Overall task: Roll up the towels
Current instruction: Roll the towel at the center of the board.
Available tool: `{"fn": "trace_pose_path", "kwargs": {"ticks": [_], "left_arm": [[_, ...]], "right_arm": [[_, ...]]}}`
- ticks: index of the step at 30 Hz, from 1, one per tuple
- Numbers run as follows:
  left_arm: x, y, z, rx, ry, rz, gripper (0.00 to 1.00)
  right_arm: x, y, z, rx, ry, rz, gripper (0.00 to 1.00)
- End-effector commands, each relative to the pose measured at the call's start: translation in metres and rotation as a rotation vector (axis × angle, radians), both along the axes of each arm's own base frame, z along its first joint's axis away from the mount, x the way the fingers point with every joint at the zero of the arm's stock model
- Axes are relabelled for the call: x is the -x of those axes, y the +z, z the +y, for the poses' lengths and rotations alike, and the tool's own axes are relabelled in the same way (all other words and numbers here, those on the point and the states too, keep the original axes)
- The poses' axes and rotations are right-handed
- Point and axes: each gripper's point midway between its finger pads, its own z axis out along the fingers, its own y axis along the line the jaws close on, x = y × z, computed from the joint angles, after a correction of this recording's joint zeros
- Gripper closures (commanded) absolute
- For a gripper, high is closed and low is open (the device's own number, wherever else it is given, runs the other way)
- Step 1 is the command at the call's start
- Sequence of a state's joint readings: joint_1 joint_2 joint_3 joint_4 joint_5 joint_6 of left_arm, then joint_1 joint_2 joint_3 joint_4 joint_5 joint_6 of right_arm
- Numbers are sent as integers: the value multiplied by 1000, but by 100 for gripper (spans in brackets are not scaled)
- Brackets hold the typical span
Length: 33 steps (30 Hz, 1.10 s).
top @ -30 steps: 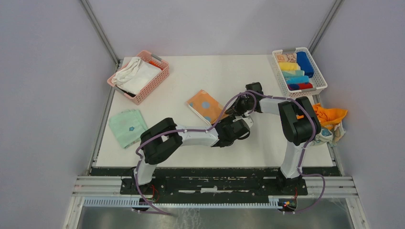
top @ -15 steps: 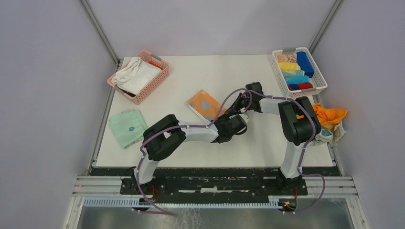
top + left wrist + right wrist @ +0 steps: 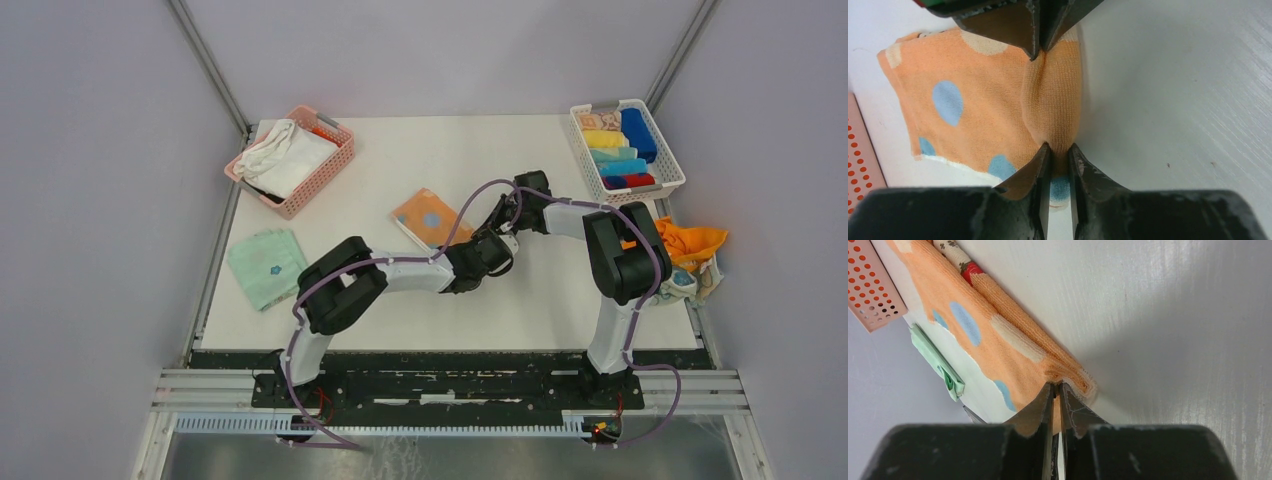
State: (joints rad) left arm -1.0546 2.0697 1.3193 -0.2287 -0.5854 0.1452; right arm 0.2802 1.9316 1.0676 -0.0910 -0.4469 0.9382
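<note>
Towel [image 3: 428, 215], the peach one, lies mid-table with its right edge humped up. Your left gripper [image 3: 1060, 156] and right gripper [image 3: 1057, 390] each pinch one end of that fold; the flat cloth runs toward the table's left edge, so roll leftward

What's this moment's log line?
left gripper: shut on peach towel | right gripper: shut on same towel | mint towel: unrolled
</note>
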Motion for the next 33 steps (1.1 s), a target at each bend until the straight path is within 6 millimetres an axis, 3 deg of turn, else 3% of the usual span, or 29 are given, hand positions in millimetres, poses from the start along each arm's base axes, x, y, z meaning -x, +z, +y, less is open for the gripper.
{"fn": "trace_pose_path", "kwargs": {"ticks": [1, 5, 9, 14, 22, 27, 33], "left_arm": [[37, -60, 19, -17, 8, 263, 78], [39, -56, 15, 135, 54, 400, 86], [47, -37, -2, 417, 88, 650, 88], [54, -16, -10, 696, 156, 919, 90], [50, 17, 0, 1126, 344, 1218, 90], [37, 20, 7, 1291, 460, 1281, 90], [27, 21, 17, 1434, 584, 1342, 89]], "right_arm": [[5, -5, -9, 57, 16, 28, 82], [-3, 25, -9, 29, 33, -49, 75], [-7, 55, -18, 24, 33, -134, 65], [3, 67, -26, 19, 36, -175, 53], [26, 53, -25, -13, 54, -191, 46], [42, 37, -7, -57, 95, -188, 43], [41, 29, 3, -126, 60, -222, 42]]}}
